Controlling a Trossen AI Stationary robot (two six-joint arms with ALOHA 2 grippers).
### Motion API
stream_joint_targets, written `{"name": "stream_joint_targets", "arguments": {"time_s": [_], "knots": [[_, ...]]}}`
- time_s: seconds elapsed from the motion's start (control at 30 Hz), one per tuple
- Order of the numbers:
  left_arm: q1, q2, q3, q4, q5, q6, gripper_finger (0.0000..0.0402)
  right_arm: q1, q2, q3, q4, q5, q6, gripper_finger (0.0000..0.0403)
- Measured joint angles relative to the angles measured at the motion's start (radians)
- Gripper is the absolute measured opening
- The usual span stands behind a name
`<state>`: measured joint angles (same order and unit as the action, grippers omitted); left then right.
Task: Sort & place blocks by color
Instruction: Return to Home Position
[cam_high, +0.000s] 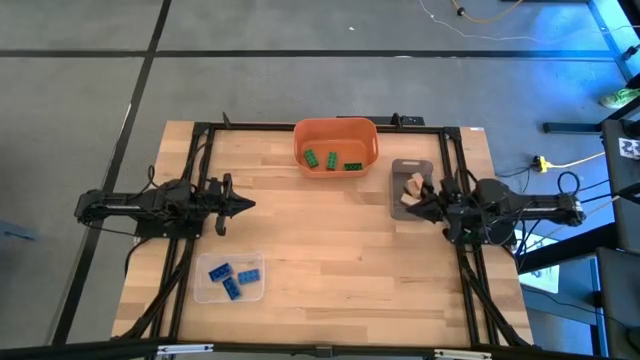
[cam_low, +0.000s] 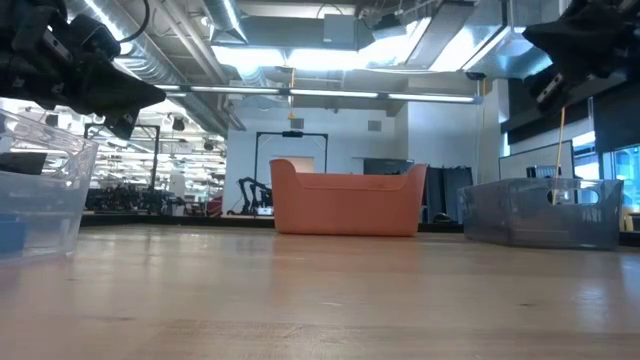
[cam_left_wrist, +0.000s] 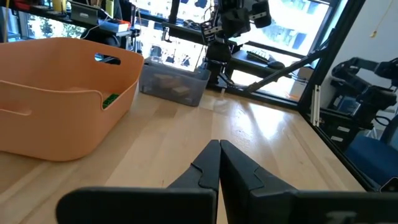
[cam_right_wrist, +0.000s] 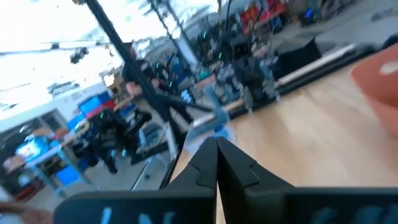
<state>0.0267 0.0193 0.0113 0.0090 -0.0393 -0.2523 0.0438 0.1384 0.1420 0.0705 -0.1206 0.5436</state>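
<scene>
Low view hides the green blocks (cam_high: 331, 160) behind the orange bin (cam_low: 345, 205) wall. Left jaws and right jaws face each other over the desk (cam_high: 330, 260), both pressed together.

We find the table (cam_high: 330, 260) evenly and brightly lit from overhead, with only soft, faint shadows by the left gripper (cam_high: 248, 205) and the right gripper (cam_high: 406, 211). In the low view the ceiling lights (cam_low: 330, 55) glare white. Just ahead of the left fingers (cam_left_wrist: 242, 171) the wood carries a pale sheen — far beyond them the windows (cam_left_wrist: 292, 25) blow out. Past the right fingers (cam_right_wrist: 236, 168) everything smears into blur, while the fingers themselves are crisp.
</scene>
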Motion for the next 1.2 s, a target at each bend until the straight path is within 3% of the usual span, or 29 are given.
{"name": "stream_joint_targets", "arguments": {"time_s": [0.17, 0.5, 0.63, 0.87, 1.2], "knots": [[0.000, 0.000, 0.000, 0.000, 0.000, 0.000, 0.0000, -0.017, -0.134, -0.039, -0.005, 0.033, -0.029, 0.0000], [-0.001, 0.000, 0.000, 0.001, -0.001, 0.000, 0.0000, -0.021, -0.137, -0.052, -0.018, 0.047, -0.111, 0.0000], [-0.001, 0.000, 0.000, 0.001, -0.001, 0.000, 0.0000, -0.021, -0.137, -0.125, 0.084, 0.056, -0.134, 0.0000], [-0.001, 0.000, 0.000, 0.001, -0.001, 0.000, 0.0000, -0.021, -0.136, -0.135, -0.030, 0.216, -0.216, 0.0000], [-0.001, 0.000, 0.000, 0.000, 0.000, 0.000, 0.0000, -0.021, -0.132, -0.135, -0.046, 0.100, -0.418, 0.0000]]}}
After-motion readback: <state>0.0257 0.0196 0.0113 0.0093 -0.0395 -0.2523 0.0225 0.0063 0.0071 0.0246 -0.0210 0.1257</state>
